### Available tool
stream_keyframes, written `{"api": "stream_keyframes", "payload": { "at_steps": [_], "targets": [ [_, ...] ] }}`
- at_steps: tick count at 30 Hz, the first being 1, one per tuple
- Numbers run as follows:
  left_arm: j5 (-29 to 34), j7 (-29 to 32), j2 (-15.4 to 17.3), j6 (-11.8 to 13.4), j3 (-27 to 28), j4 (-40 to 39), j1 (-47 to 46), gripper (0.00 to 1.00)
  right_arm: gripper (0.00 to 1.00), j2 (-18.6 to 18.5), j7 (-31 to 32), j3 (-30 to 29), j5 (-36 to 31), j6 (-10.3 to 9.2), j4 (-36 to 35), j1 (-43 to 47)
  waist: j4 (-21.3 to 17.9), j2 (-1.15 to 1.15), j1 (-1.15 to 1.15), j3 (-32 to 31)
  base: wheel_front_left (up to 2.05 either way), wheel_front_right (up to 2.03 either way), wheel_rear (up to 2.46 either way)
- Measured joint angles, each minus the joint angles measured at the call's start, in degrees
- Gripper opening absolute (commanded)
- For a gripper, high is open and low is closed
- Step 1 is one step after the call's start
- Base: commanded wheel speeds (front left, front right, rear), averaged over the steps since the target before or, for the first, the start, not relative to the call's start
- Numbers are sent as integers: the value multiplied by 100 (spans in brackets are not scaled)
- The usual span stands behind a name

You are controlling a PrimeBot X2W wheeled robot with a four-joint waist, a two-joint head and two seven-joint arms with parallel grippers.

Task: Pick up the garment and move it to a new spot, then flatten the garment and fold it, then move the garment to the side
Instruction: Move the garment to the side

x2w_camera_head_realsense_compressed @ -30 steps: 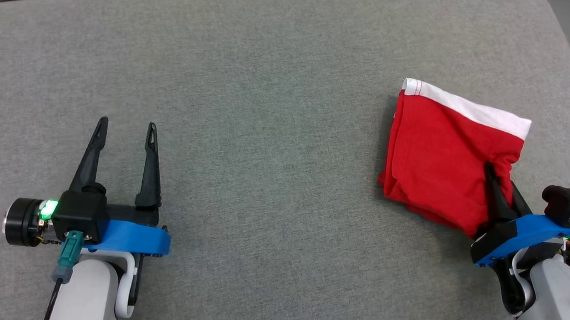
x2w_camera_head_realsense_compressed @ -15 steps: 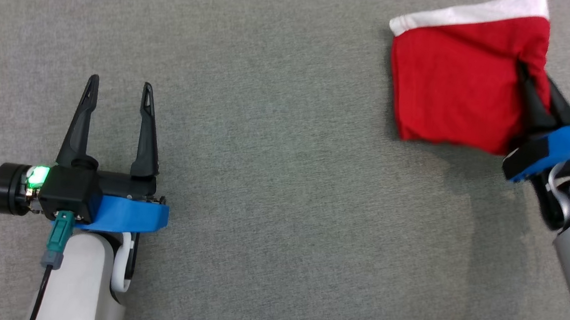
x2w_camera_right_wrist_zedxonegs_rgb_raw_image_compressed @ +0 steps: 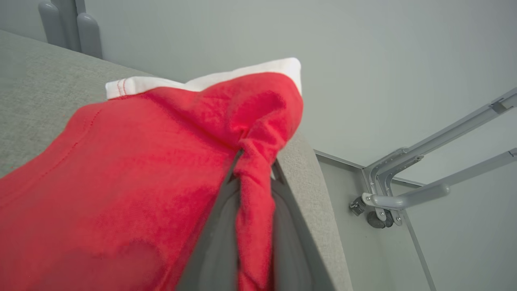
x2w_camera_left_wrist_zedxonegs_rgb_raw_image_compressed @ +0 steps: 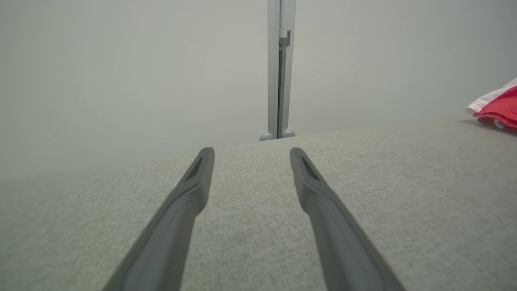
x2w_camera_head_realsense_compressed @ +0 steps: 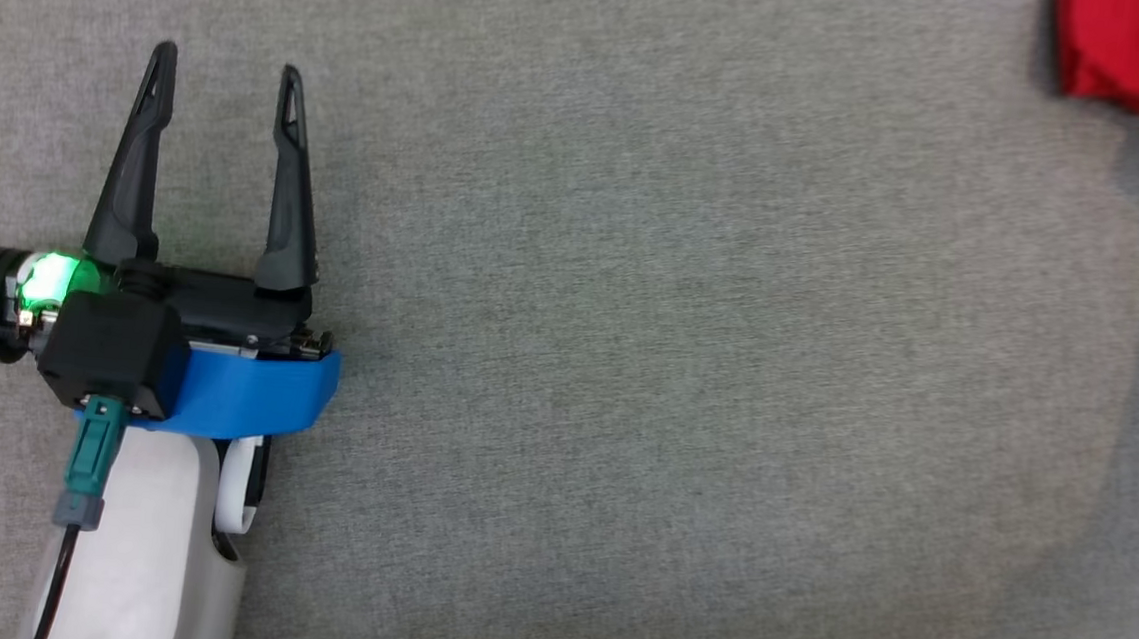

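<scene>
Right end effector [x2w_camera_right_wrist_zedxonegs_rgb_raw_image_compressed: 255,163] clamped on the soft red knit garment with white waistband [x2w_camera_right_wrist_zedxonegs_rgb_raw_image_compressed: 141,161], near the grey fabric counter [x2w_camera_head_realsense_compressed: 630,314] at its right edge.
Left end effector [x2w_camera_head_realsense_compressed: 227,60] apart, empty. Cloth light, limp; likely best pinched at a hem corner.

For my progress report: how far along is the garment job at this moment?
Not done yet, though the red garment looks folded in layers. In hand: the right end effector is shut on its bunched corner, near the edge of the grey surface. Remaining: release it there; the left end effector rests open, empty.
</scene>
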Motion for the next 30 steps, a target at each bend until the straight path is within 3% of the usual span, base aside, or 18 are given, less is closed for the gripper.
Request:
{"api": "stream_keyframes", "payload": {
  "at_steps": [8,9,10,11,12,23,27,30],
  "targets": [
    [70,-4,30,49,-112,-298,-86,100,0,-256,33,268,115,0,788,-777,180,0,0,304,0,0,0],
    [70,-11,44,49,-108,-309,-97,100,11,-256,29,290,114,0,886,-843,198,0,-1,322,0,0,0],
    [69,-11,59,51,-107,-319,-103,100,31,-254,26,303,115,0,980,-904,211,0,-1,336,0,0,0],
    [63,-12,70,56,-104,-330,-104,100,43,-249,14,318,115,0,1065,-954,221,0,-1,346,0,0,0],
    [58,-13,71,60,-105,-334,-104,100,100,-242,-27,336,114,0,1146,-994,227,0,-1,348,0,0,0],
    [-35,-8,69,151,-108,-169,16,100,100,1,-489,358,-16,0,1539,-1093,214,0,0,1,0,0,0],
    [-138,-8,52,168,-107,-49,163,100,100,252,-547,282,47,0,1319,-920,257,0,-1,-341,0,0,0],
    [-223,-7,19,194,-82,42,291,100,100,318,-556,97,92,0,704,-630,350,-2,-2,-751,0,0,0]
  ]
}}
